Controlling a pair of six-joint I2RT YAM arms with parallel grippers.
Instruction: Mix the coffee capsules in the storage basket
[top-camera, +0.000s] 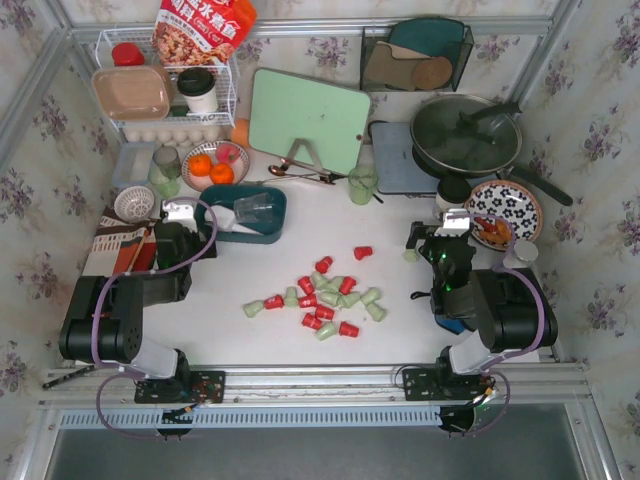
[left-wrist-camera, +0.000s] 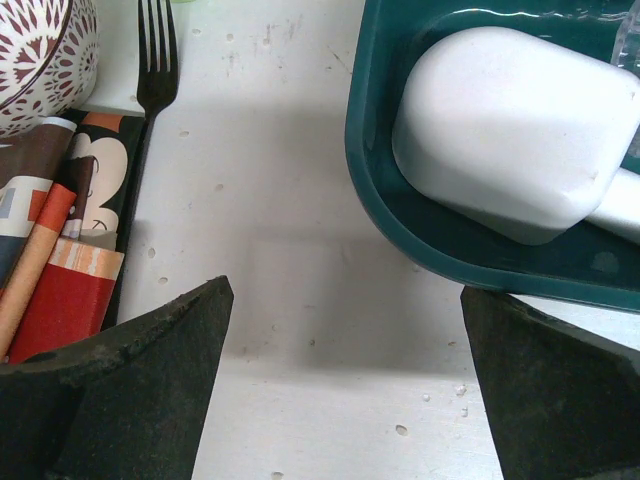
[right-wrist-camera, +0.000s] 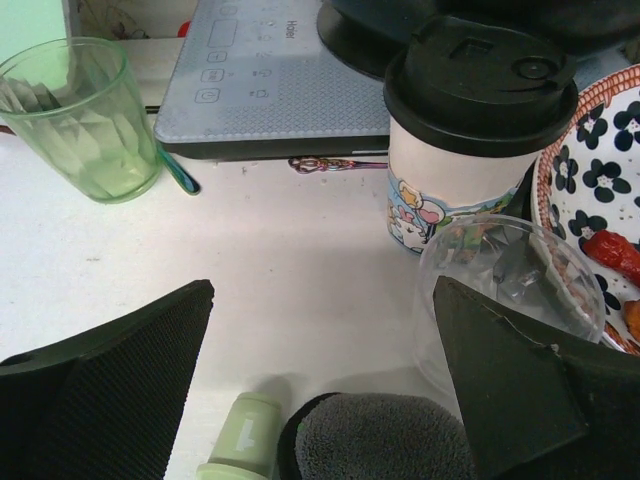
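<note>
The storage basket (top-camera: 270, 226) sits at 10 o'clock, long axis 9-to-3, its floor half hidden under a white scoop (left-wrist-camera: 500, 130). The coffee capsules (top-camera: 324, 312) lie outside it at table centre, roughly nine red and ten green; the clump blurs the count. The left gripper (left-wrist-camera: 345, 320) and right gripper (right-wrist-camera: 322, 310) both gape wide, empty.

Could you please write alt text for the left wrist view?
The open left tool hovers over the white table beside the teal storage basket, which holds a white scoop; a fork lies at left.
</note>
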